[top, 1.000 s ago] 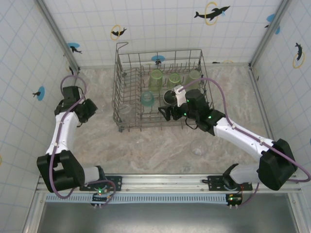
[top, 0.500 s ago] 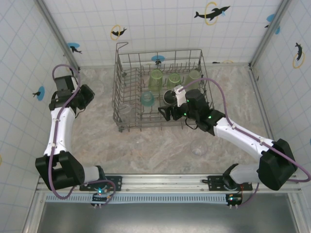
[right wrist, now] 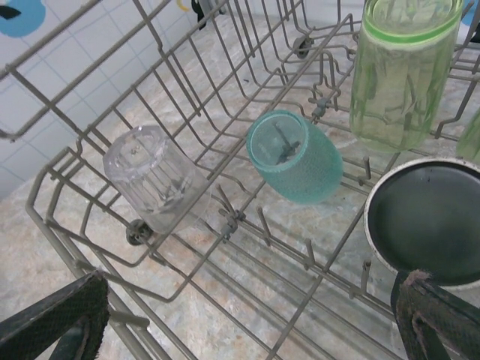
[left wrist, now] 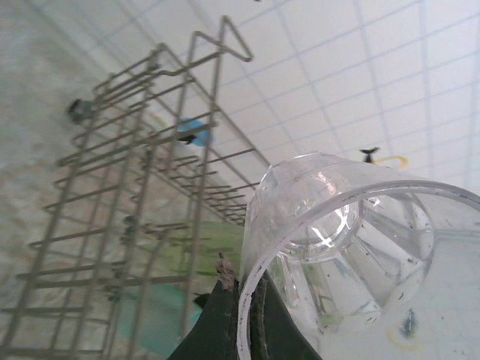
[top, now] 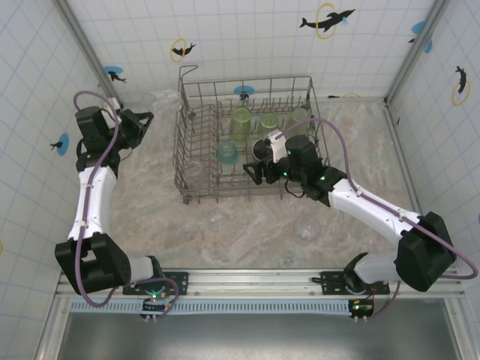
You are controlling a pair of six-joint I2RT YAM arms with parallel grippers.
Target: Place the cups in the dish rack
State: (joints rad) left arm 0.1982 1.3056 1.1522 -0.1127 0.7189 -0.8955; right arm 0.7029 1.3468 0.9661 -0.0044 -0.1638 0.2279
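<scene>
**Loading cups, one moment.** My left fingers (left wrist: pixel 219 324) pinch the rim of a clear cup (left wrist: pixel 352 247). I hold it tilted in the air, outside the rack (top: pixel 184 135) and near its far left corner, with its mouth toward my wrist camera. My right fingers (right wrist: pixel 64 315) are spread wide over the rack's near row, one tip just beside the black mug (right wrist: pixel 424 221). Whether that tip touches the mug, I cannot tell. Inside the rack, a teal cup (right wrist: pixel 296 157) leans on the tines left of the mug. A second clear cup (right wrist: pixel 154 180) sits toward the near left corner, and green tumblers (top: pixel 241 120) fill the far row. A third clear cup (top: pixel 305 231) rests on the desk (top: pixel 225 225), well apart from the rack.
</scene>
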